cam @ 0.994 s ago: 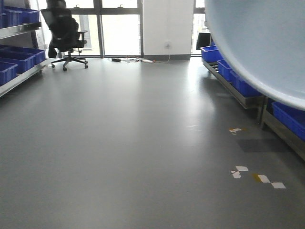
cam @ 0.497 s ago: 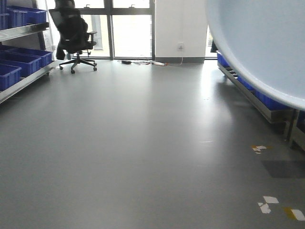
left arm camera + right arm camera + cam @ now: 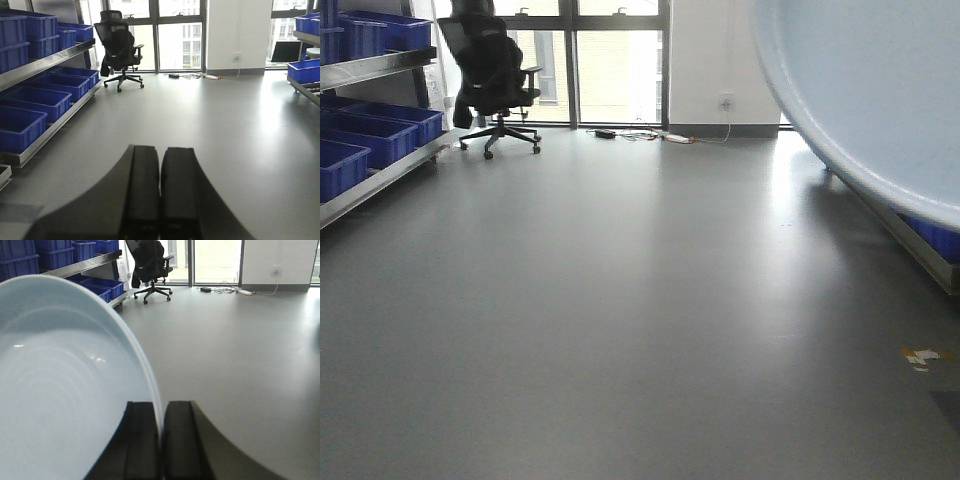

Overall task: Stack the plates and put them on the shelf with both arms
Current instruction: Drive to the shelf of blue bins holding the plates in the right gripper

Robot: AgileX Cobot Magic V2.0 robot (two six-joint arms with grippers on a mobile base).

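Floor [image 3: 620,300]: smooth grey, slightly glossy, with window glare pooled at the far end. Back of room: tall windows [image 3: 615,75] with a white wall [image 3: 705,60] to their right; cables [image 3: 650,135] trail along the floor at the base. A black office chair [image 3: 492,80] stands by the windows, near the far end of the left steel rack [image 3: 47,130], which runs along the left wall and carries blue crates [image 3: 30,102] on two levels. A second rack [image 3: 304,89] with another blue crate lines the right side. The middle of the floor between the two racks is open; scraps of tape [image 3: 922,355] lie on it at the lower right of the front view. Left gripper [image 3: 160,155]: fingers nearly closed, a narrow gap between the pads, nothing between them, pointing down the room above the floor. Right gripper [image 3: 161,412]: pinching the rim of the plate [image 3: 65,390], the thin edge running up between the two fingers. The plate is held in the air, tilted, its concave pale blue face towards the right wrist camera; it fills the upper right corner of the front view, close to the lens. Cannot tell whether a second plate sits nested in it.
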